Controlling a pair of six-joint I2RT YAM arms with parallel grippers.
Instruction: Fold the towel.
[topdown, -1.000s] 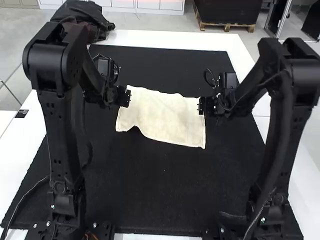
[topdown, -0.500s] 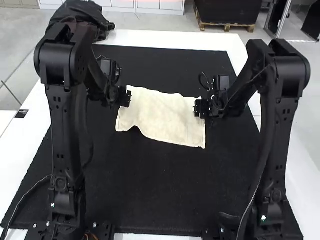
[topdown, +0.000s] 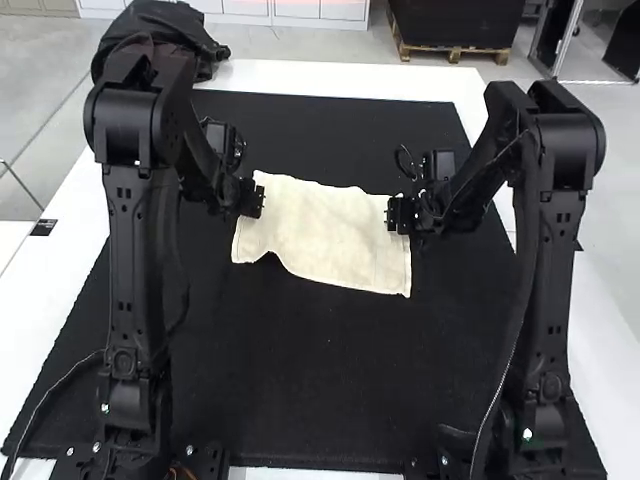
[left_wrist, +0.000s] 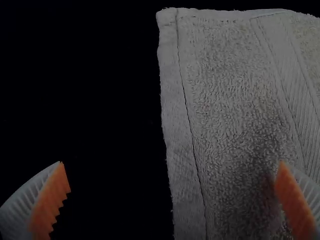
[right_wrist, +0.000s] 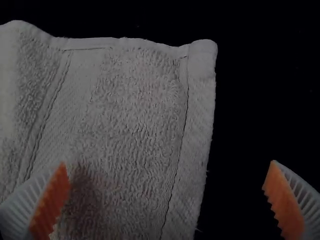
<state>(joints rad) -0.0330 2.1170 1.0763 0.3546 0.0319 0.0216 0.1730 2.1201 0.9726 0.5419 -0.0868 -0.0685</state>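
A cream towel (topdown: 325, 235) lies spread on the black mat, with a small notch in its near edge. My left gripper (topdown: 261, 198) is over the towel's left edge, and my right gripper (topdown: 388, 214) is over its right edge. In the left wrist view the left gripper (left_wrist: 172, 177) stands wide open, one finger over the mat and the other over the towel (left_wrist: 230, 110). The right gripper (right_wrist: 166, 177) is likewise wide open in the right wrist view, straddling the hemmed side of the towel (right_wrist: 125, 110).
The black mat (topdown: 310, 380) covers most of the white table (topdown: 350, 78). A dark bag (topdown: 165, 35) sits at the table's far left corner. A cable lies on the mat at the near left.
The right gripper has shifted a little left, further over the towel's right edge. The left arm's upper links have swung slightly right, its gripper moving only slightly. The towel lies as before.
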